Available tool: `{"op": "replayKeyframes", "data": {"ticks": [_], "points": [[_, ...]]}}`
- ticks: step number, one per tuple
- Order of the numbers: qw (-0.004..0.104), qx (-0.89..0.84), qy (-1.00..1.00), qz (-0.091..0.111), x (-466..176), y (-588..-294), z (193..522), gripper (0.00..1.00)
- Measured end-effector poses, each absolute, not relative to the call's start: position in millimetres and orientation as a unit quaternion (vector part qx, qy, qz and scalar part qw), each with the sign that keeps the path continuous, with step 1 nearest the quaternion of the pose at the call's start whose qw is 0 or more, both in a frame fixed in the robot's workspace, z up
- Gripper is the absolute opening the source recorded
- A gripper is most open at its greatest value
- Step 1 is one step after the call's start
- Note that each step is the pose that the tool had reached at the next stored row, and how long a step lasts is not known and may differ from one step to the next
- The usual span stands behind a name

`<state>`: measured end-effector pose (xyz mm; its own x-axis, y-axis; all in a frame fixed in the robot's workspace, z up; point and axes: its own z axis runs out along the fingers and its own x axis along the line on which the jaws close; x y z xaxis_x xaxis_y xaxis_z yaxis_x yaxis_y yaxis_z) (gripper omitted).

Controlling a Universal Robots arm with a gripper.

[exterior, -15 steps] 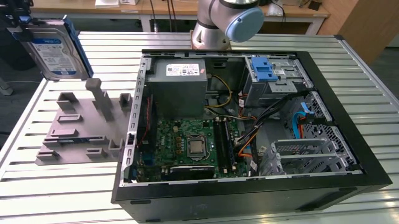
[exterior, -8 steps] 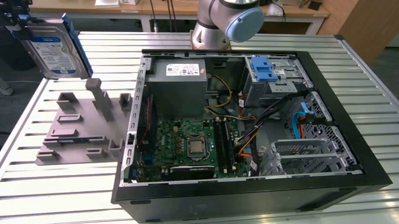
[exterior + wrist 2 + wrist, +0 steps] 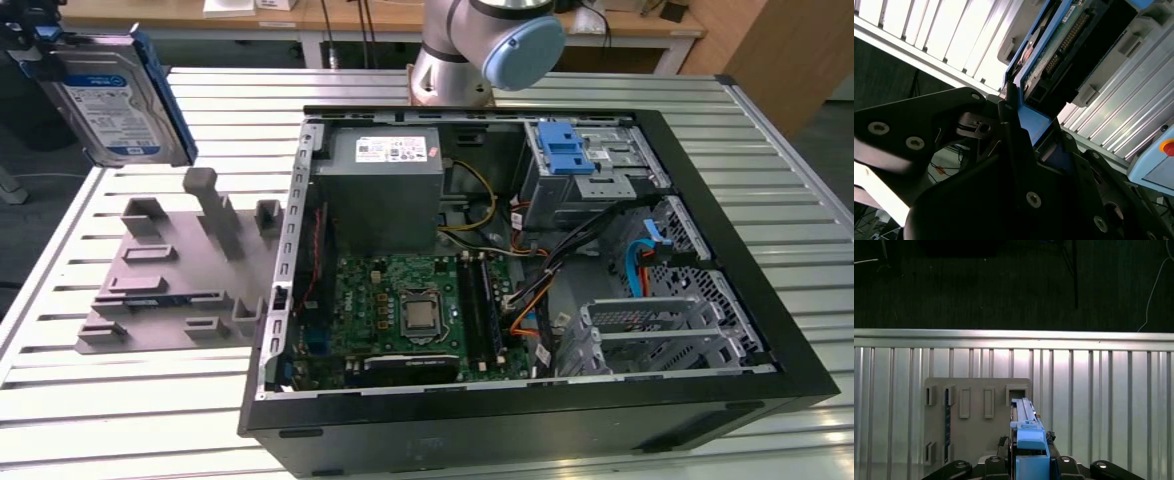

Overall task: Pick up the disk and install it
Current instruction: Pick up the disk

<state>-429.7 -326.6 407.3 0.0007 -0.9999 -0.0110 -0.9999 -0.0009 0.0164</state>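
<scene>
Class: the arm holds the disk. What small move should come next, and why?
Probably carry the disk sideways toward the open computer case. The gripper is shut on it, and it hangs above the grey holder, outside the case, at the exterior view's left.

The disk (image 3: 114, 95) is a flat silver drive with a blue-and-white label and blue side rails. It hangs in the air, upright and slightly tilted, with one end pinched between the jaws of the gripper (image 3: 1029, 120). Its green circuit board and connector pins reach out beyond them.
</scene>
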Motion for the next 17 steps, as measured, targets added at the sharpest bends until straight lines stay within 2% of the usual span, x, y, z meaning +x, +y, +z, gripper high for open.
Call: {"op": "replayKeyframes", "data": {"ticks": [17], "points": [[0.002,0.707,-0.707,-0.01,-429.7,-326.6,417.8,0.36]]}}
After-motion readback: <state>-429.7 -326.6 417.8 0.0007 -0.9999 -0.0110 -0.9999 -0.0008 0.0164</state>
